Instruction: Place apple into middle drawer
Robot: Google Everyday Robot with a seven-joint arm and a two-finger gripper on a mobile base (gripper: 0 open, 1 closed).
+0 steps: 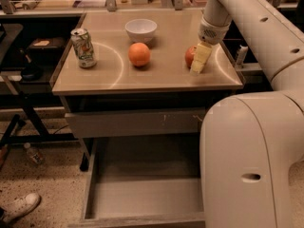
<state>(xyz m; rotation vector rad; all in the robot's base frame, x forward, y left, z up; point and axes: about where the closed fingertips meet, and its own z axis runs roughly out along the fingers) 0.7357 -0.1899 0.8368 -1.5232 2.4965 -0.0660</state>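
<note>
Camera view: the gripper [196, 68] sits low over the table [142, 80] with the apple [190, 56] touching it, partly hidden behind; the jaws are open, not holding it, and a weak grasp would risk the apple rolling away short of the middle drawer [142, 196], open well below the gripper.

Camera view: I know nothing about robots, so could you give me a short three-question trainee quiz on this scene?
1. True or false: the apple lies in the open middle drawer.
2. The gripper, low over the right side of the countertop, is right beside: A) a mug, B) the apple, C) a banana?
3. How many fruits rest on the countertop?
Key: 1 false, it is on the countertop; 2 B; 3 two, the apple and the orange.
</note>
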